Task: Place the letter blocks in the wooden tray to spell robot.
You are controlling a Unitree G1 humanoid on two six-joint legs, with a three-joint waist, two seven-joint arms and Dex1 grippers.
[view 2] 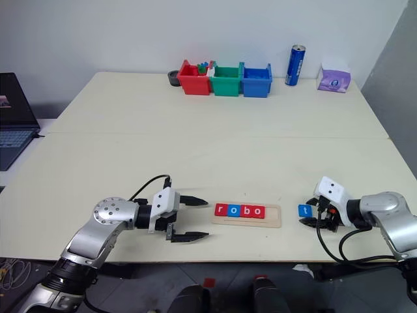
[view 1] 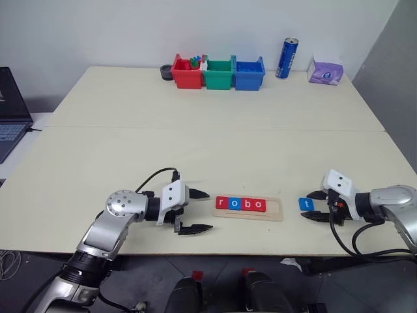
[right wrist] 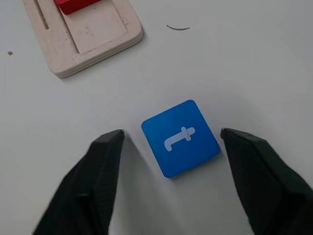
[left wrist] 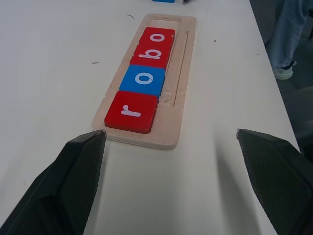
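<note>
- Nearest you, your left gripper [view 1: 195,210] rests low over the table [view 1: 215,130] with its fingers spread wide and nothing between them, pointing at the left end of the wooden tray [view 1: 273,210].
- Your right gripper [view 1: 317,207] sits at the near right, its two fingers [right wrist: 105,161] standing apart on either side of the blue t block [right wrist: 180,137]; a gap shows on each side, so it is not clamping the tile.
- The t block lies flat on the table just beside the tray's right end, not in it.
- The tray holds four blocks in a row: red r [left wrist: 131,111], blue o [left wrist: 143,79], red b [left wrist: 150,54], red o [left wrist: 157,36]; the right end slot is bare wood.
- At the far edge you see a red bin [view 1: 187,73], a green bin [view 1: 218,74] and a blue bin [view 1: 249,74] side by side, then a blue can [view 1: 287,58] and a purple tissue pack [view 1: 325,70].
- A laptop [view 1: 12,111] sits at the far left.
</note>
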